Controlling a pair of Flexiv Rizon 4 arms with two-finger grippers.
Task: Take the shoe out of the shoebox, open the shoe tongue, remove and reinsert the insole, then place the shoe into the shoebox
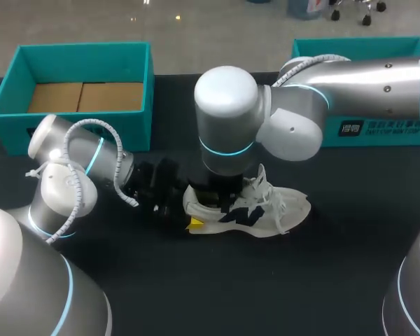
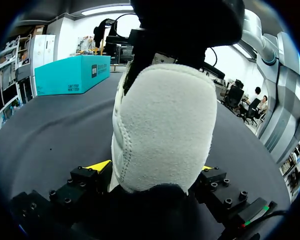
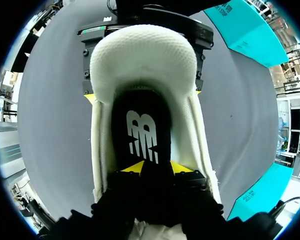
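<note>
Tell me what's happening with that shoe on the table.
The shoe lies on the table, out of the open shoebox behind it. The left gripper clamps its heel, while the right gripper reaches down into the opening and appears to pinch the black insole, which is inside the shoe.

Cannot see past the heel of the shoe point(image 2: 162, 130) from the left wrist, nor most of the left gripper point(image 2: 153, 167) tips beside that heel, nor the front of the insole point(image 3: 142, 135) under the right gripper point(image 3: 157, 167) inside the shoe.
</note>
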